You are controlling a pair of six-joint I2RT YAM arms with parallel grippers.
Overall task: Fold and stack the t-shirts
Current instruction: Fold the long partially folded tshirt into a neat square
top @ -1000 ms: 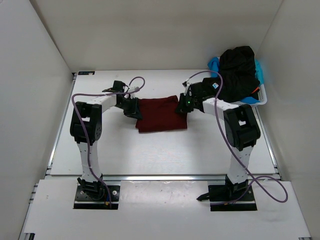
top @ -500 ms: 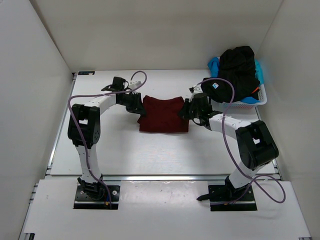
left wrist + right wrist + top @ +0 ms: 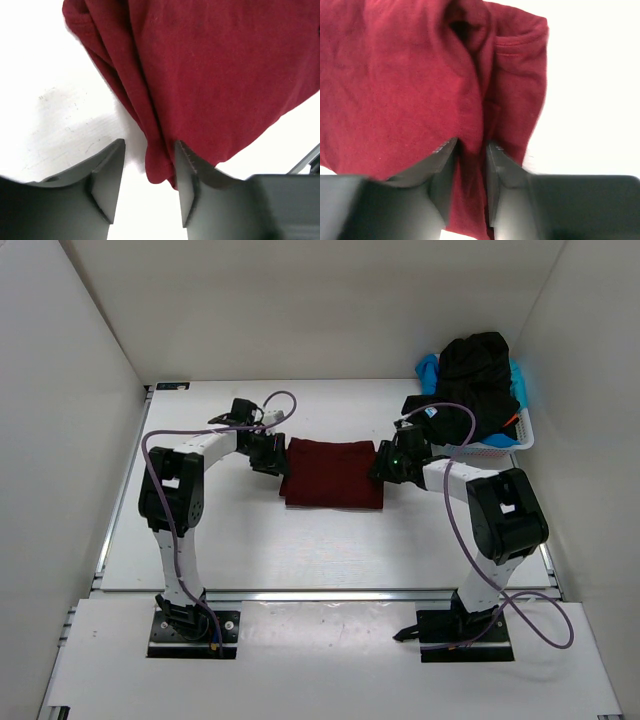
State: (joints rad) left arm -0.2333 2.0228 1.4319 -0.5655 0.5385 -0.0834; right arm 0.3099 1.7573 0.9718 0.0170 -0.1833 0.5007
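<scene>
A dark red t-shirt [image 3: 332, 473] lies folded into a rectangle in the middle of the table. My left gripper [image 3: 272, 458] is at its left edge. In the left wrist view the left gripper [image 3: 148, 175] stands open, and the shirt's [image 3: 215, 65] folded edge lies loose between the fingers, against the right one. My right gripper [image 3: 385, 465] is at the shirt's right edge. In the right wrist view the right gripper [image 3: 470, 147] is partly open around a fold of the red cloth [image 3: 395, 75]. A black t-shirt [image 3: 478, 370] is heaped on the basket, over a light blue one [image 3: 428, 368].
The white lattice basket [image 3: 500, 445] stands at the back right, by the right wall, with a sliver of orange cloth [image 3: 512, 420] at its rim. White walls close in the table on the left, back and right.
The red t-shirt has shifted a little to the right and towards the near edge. The right gripper moved with it, and the right arm's elbow swung out to the right.
</scene>
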